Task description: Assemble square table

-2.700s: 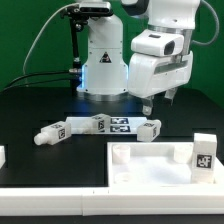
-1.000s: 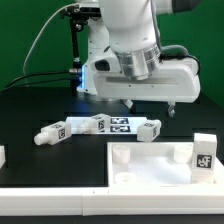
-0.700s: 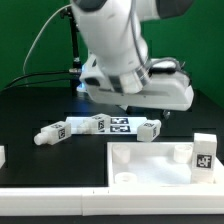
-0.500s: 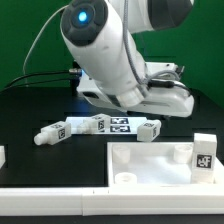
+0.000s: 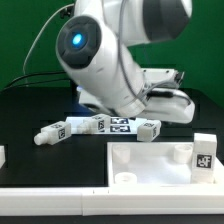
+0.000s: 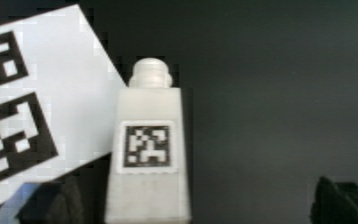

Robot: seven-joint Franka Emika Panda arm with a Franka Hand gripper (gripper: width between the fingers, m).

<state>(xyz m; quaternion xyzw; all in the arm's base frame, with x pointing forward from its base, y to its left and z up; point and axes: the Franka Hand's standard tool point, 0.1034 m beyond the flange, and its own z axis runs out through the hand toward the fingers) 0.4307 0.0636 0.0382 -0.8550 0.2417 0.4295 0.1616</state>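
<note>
Square panel lies flat on black table, nearest the ext. view's camera, raised rim up like a shallow tray. Inside it: three small round bosses, nr both corners on ext. view's left and the far corner on its right, and an upright tagged white piece at the near corner on ext. view's right. Can't tell if that piece is a leg or if it's seated. Rest of the tray is white.

Three legs lie loose on the table behind the panel, none in it, roughly in a row w/ the marker board. Outer leg is furthest to ext. view's left, long axis slanting across the table. Middle leg is on the board, toward that same side. Right-hand leg is just beside the board's other edge, long axis mostly front to back in ext. view.

Wrist view shows the right-hand leg lying on its side, tag face up, rounded peg at the end away from the fingers. Long axis sits at a slight angle to the marker board edge.

Arm is bent low over this spot and hides the hand in ext. view. Gripper hangs above the leg's flat end. Jaws are spread wide, w/ one dark fingertip well off to the side, gripping nothing.
</note>
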